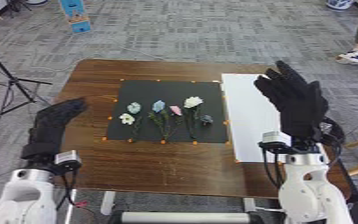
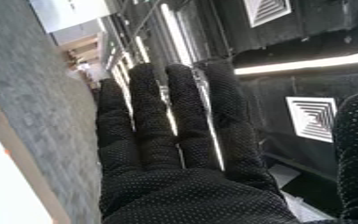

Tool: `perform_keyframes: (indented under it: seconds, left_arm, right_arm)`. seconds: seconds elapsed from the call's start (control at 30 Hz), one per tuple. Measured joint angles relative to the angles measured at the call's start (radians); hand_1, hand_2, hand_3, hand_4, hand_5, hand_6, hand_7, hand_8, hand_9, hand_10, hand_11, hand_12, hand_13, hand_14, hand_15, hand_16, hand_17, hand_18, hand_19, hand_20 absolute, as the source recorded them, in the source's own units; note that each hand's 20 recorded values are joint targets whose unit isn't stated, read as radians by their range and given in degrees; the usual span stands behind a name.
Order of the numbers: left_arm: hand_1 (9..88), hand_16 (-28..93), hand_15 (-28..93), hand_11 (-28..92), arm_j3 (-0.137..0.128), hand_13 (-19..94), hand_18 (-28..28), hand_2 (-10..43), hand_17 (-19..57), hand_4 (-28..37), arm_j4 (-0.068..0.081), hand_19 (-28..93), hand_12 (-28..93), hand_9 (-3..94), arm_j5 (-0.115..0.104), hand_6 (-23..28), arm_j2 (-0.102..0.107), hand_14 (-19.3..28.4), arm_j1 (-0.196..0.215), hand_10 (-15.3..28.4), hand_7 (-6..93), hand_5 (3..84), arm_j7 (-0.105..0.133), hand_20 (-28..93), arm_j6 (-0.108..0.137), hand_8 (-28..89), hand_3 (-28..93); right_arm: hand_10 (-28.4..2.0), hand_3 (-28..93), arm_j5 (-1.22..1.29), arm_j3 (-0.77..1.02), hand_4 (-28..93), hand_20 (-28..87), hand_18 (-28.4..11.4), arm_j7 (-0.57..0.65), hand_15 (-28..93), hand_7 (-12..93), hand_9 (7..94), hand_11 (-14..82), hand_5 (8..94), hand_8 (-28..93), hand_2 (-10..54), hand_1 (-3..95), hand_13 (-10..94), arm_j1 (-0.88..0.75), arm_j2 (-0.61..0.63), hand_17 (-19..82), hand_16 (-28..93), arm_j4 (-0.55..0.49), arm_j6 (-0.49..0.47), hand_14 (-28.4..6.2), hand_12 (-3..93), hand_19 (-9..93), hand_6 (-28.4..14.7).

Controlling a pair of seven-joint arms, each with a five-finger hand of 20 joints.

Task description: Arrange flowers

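Note:
In the head view, a black mat [image 1: 122,131] on the table holds several flowers lying with their stems toward the robot: a white bloom [image 1: 193,102], a pink one [image 1: 175,110], a light blue one [image 1: 159,106], a pale green one [image 1: 134,108], a small white one [image 1: 127,119] and a dark bluish one [image 1: 206,119]. The right hand [image 1: 297,102] is over the white sheet's right side, fingers straight, holding nothing. Left of the mat, the left hand [image 1: 53,122] is apart from the flowers. In the right wrist view the right hand [image 2: 189,192] has its fingers extended and thumb apart.
A white sheet [image 1: 249,115] lies right of the mat on the brown table [image 1: 158,172]. Small orange markers line the mat and sheet. A black tripod [image 1: 13,80] stands on the floor beyond the table's left edge.

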Motion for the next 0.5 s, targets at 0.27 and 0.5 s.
perform_keyframes:
  seconds: [0.27, 0.5]
  left_arm:
    - [26.4, -1, 12, 19, -0.039, 39, 10.1, 2.5, 10.7, -25.6, -0.003, 13, 12, 51.7, 0.005, 2.7, 0.041, 14.2, -0.09, 13.9, 16.1, 54.4, 0.013, 21, -0.005, -8, 72]
    - [26.6, 1, 22, 19, -0.033, 47, 13.3, 2.7, 10.2, -25.4, -0.022, 25, 12, 51.9, 0.004, 2.9, 0.038, 17.1, -0.085, 13.9, 15.7, 54.3, 0.02, 28, -0.012, -8, 71]
  right_arm:
    - [-15.4, 70, -0.004, 0.014, -16, 36, -15.0, 0.009, 13, 10, 49.3, 6.5, 52.3, -8, 7.0, 8.7, 42, -0.014, 0.005, 28, 19, -0.004, 0.012, -16.6, 14.6, 10, -2.5]
    - [-16.8, 67, -0.057, 0.049, -14, 45, -19.2, 0.027, 20, 8, 52.6, 7.1, 45.6, -7, 7.5, 10.2, 63, 0.007, 0.024, 37, 26, 0.01, -0.067, -16.7, 16.3, 40, -3.5]
